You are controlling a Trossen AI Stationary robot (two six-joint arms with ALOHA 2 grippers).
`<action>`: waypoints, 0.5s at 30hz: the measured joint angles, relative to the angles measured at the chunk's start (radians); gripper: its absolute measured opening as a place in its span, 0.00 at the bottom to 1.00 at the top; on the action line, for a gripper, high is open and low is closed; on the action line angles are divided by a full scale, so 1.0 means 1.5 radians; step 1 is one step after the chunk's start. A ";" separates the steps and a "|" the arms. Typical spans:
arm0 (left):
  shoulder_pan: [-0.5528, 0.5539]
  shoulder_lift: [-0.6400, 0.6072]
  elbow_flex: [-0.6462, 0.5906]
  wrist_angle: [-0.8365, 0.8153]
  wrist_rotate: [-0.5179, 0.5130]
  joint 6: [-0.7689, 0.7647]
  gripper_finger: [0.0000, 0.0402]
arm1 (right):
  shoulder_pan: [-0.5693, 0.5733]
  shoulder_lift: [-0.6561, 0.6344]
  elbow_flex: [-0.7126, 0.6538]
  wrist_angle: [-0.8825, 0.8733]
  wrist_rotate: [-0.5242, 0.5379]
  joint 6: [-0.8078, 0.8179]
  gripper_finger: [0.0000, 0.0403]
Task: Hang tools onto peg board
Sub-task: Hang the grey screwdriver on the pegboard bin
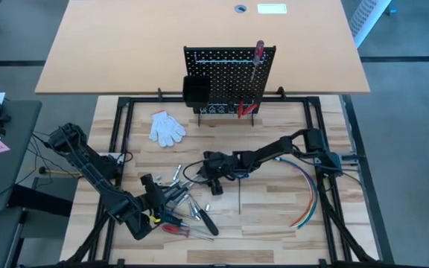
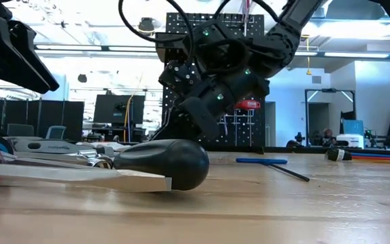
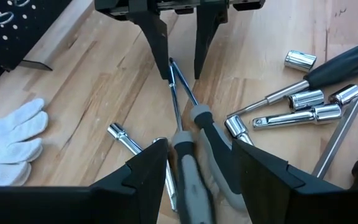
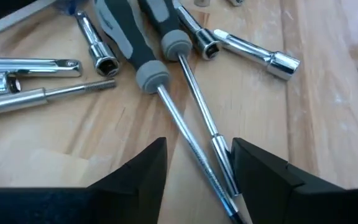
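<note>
Low over the wooden tabletop (image 1: 274,216), both spread grippers, right gripper (image 3: 180,53) and left gripper (image 1: 155,195), straddle two crossed grey-handled, steel-shafted screwdrivers (image 4: 166,93) from opposite ends.

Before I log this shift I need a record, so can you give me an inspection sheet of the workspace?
Surface: wooden table, bare along the near right.
Job's things: peg board upright at the far edge, a red-handled screwdriver and red-handled pliers on it; two grey-handled screwdrivers crossed in a pile with silver sockets; blue T-handle key lying apart.
Clutter: white glove near the board.
Grippers: left hand open over the screwdriver handles; right hand open astride their shafts.
Cables: coloured bundle curving along the right side.
Surroundings: second table behind; monitors in the room beyond.
</note>
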 joint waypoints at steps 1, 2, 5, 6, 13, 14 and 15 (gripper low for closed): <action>0.000 0.000 0.000 0.000 0.000 0.000 0.44 | 0.002 0.000 0.005 -0.001 0.000 0.006 0.45; 0.000 0.000 0.000 0.000 0.000 0.000 0.44 | 0.003 0.000 0.010 0.000 0.000 0.009 0.45; 0.000 0.000 0.000 0.000 0.000 0.000 0.44 | 0.012 0.000 0.027 -0.001 -0.001 0.015 0.43; 0.000 0.000 0.000 0.000 0.000 0.000 0.44 | 0.015 0.000 0.031 -0.002 -0.002 0.014 0.43; 0.000 0.000 0.000 0.000 0.000 0.000 0.44 | 0.024 0.002 0.033 -0.069 -0.007 -0.002 0.43; 0.000 0.000 0.000 0.000 0.000 0.000 0.44 | 0.022 0.002 0.033 -0.076 -0.007 0.000 0.43; 0.000 0.000 0.000 0.000 0.000 -0.001 0.44 | 0.020 0.002 0.034 -0.085 -0.007 0.001 0.43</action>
